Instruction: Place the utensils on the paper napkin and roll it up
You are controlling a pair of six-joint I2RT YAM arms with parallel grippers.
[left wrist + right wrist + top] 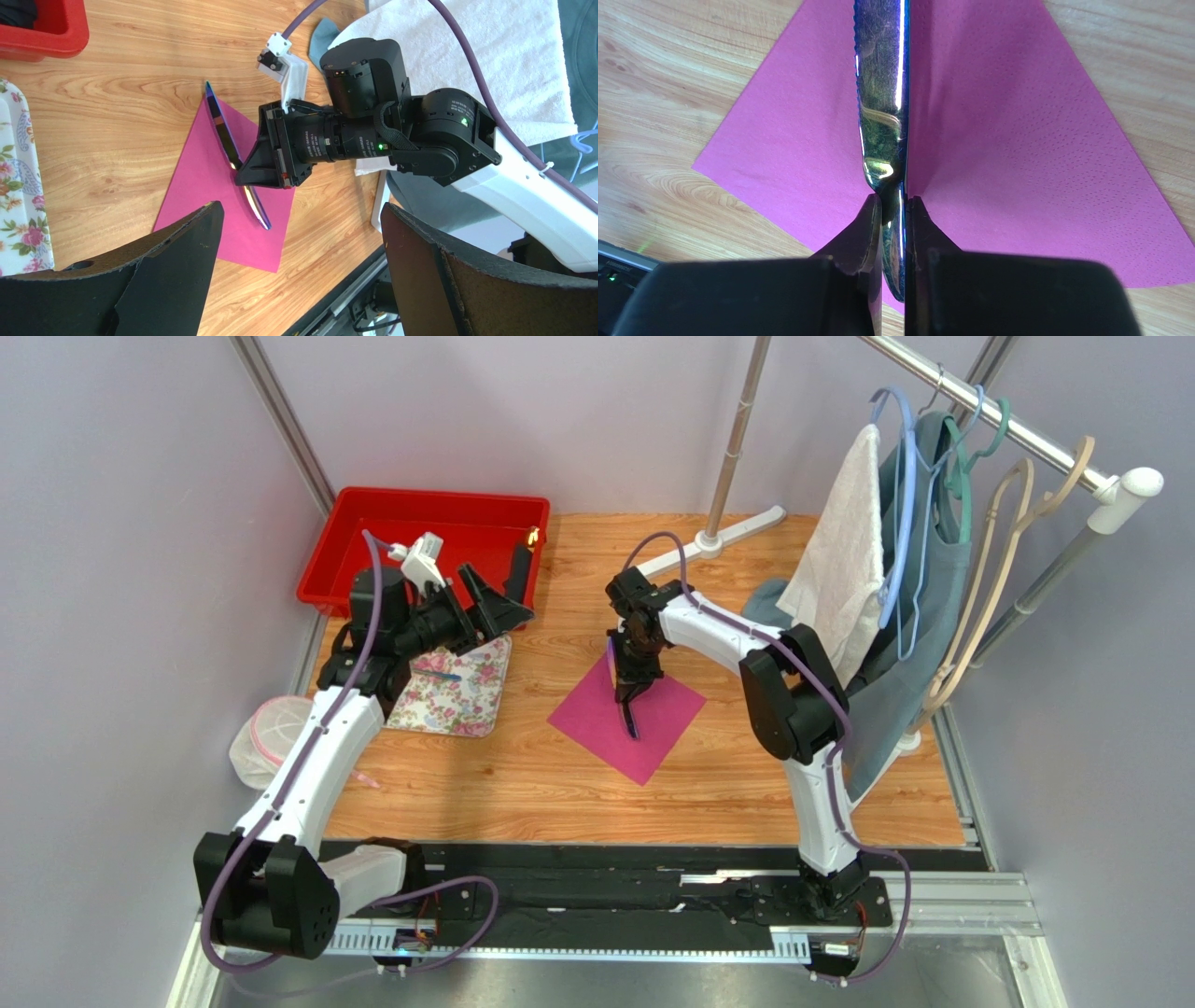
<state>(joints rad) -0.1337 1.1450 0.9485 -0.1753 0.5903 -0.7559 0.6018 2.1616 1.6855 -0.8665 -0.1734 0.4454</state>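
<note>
The magenta paper napkin (627, 717) lies flat on the wooden table, one corner toward me. My right gripper (627, 686) stands over its middle, shut on a dark, purplish metallic knife (882, 105). The knife is held broad side up with its blade reaching out over the napkin (1018, 140). The left wrist view shows the knife (228, 140) low over the napkin (203, 189). My left gripper (516, 599) is open and empty, raised above the floral cloth to the left of the napkin. A thin bluish piece (446, 674) lies on that cloth.
A white cloth with flower print (456, 689) lies left of the napkin. A red bin (421, 525) sits at the back left and a pink-white mesh bowl (269, 735) at the left edge. A clothes rack (898, 546) with hangers and towels stands on the right.
</note>
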